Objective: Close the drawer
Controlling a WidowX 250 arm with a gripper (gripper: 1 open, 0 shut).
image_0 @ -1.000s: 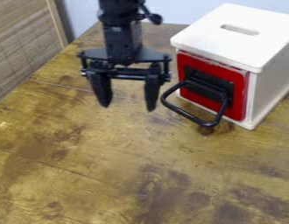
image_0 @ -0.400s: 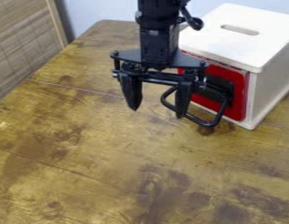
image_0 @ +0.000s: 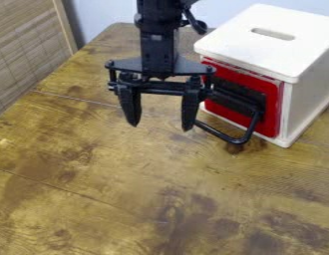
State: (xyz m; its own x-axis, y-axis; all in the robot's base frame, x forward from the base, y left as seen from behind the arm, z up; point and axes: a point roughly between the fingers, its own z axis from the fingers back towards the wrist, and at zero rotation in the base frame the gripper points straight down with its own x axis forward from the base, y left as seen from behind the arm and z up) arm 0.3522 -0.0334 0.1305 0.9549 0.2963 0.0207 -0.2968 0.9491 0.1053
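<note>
The drawer (image_0: 255,92) is a red front panel set in the left face of a white boxy cabinet (image_0: 267,45) at the upper right. Its large black loop handle (image_0: 228,118) sticks out and down toward the table. My gripper (image_0: 158,118) hangs just left of the handle, fingers pointing down and spread wide, open with nothing between them. The right finger (image_0: 188,110) stands close beside the handle loop; I cannot tell whether it touches.
A worn wooden table (image_0: 114,189) fills the view. A wicker panel (image_0: 24,45) leans at the far left. The cabinet's white top has a slot (image_0: 272,34).
My gripper moved right toward the handle, then drew back left a little. It stays open. The drawer front looks unchanged.
</note>
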